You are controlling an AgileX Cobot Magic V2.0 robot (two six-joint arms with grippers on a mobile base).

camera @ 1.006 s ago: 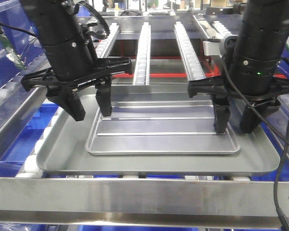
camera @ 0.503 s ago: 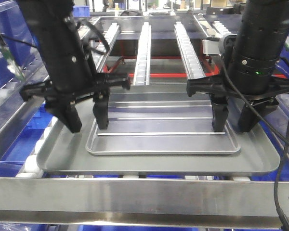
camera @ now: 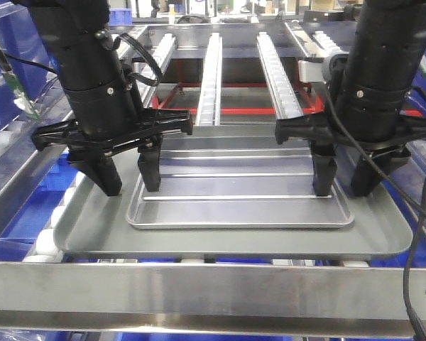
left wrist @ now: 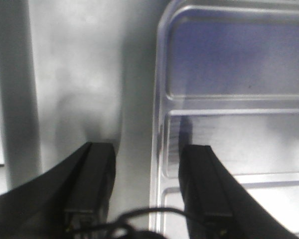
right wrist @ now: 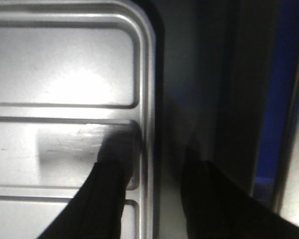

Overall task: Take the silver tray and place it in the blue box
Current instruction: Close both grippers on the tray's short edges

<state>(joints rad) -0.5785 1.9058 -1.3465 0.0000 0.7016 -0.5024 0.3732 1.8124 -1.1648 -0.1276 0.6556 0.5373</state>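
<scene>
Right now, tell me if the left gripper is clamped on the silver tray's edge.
No: the left gripper is open, straddling the silver tray's rim without touching it.

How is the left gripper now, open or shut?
Open: the left gripper has its fingers apart, one inside the silver tray, one outside its rim over the grey tray.

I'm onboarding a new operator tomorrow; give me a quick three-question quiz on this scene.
1. True or false: the silver tray lies inside the larger grey tray.
2. The left gripper is: A) shut on the rim, B) open, astride the silver tray's rim, C) out beyond both trays.
3. Fill in: the right gripper's outer finger is over the ___ tray.
Key: 1 true; 2 B; 3 grey.
</scene>
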